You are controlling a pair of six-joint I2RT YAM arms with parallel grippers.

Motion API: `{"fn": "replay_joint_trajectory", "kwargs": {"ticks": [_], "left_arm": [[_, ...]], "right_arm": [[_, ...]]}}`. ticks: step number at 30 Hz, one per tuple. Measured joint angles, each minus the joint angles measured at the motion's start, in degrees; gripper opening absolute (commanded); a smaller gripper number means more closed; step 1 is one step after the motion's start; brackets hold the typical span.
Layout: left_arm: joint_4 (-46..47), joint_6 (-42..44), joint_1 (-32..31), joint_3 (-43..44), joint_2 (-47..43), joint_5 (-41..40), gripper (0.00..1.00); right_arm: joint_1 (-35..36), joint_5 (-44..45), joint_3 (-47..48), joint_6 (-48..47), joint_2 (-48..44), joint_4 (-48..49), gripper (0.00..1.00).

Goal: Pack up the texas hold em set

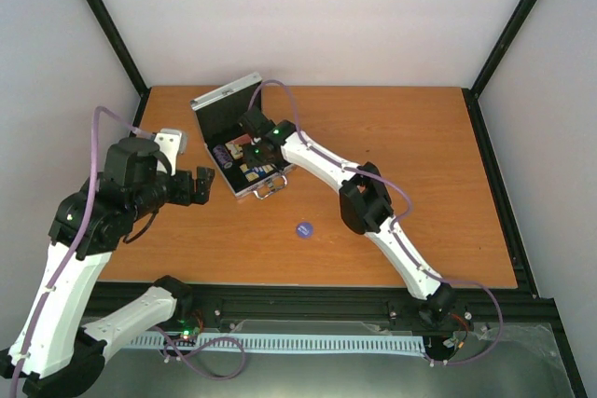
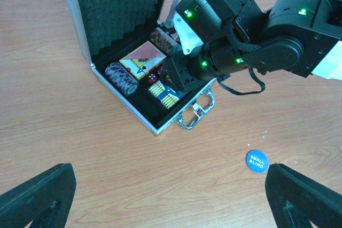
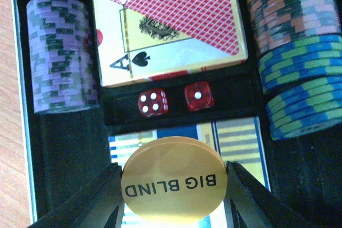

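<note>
The silver case [image 1: 229,98] lies open on the table, lid up, also in the left wrist view [image 2: 85,25]. Inside are a purple chip stack [image 3: 59,57], a red-backed card deck [image 3: 171,25], two red dice [image 3: 152,102], mixed chip stacks [image 3: 294,52] and a blue-striped deck [image 3: 235,142]. My right gripper [image 3: 173,185] is inside the case, shut on the orange "BIG BLIND" button [image 3: 172,180], held above the striped deck. A blue "SMALL BLIND" chip [image 2: 257,160] lies on the table in front of the case [image 1: 304,228]. My left gripper [image 1: 203,184] is open and empty, left of the case.
The case handle [image 2: 197,111] sticks out toward the near side. The right arm [image 1: 326,165] reaches across the table's middle into the case. Black frame posts [image 1: 112,25] and white walls enclose the table.
</note>
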Motion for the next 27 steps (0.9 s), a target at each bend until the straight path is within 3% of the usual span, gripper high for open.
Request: {"fn": "replay_joint_trajectory", "kwargs": {"ticks": [9,14,16,22,27], "left_arm": [[-0.81,0.0,0.0,-0.07,0.2,-0.04,1.0],[-0.79,0.0,0.0,-0.57,0.61,0.0,1.0],[-0.79,-0.02,0.0,-0.61,0.68,0.0,1.0],[-0.72,-0.02,0.0,-1.18,0.79,0.02,1.0],[-0.66,-0.02,0.0,-1.38,0.87,0.02,1.0]], "right_arm": [[-1.42,-1.86,0.61,0.9,2.16,1.25,0.72],[-1.51,-2.36,1.03,0.39,2.45,1.51,0.85],[-1.51,-2.27,1.07,0.09,2.45,1.29,0.98],[-1.51,-0.24,-0.26,-0.31,1.33,0.33,1.0],[-1.33,1.64,-8.31,-0.35,-5.79,-1.05,1.0]]}}
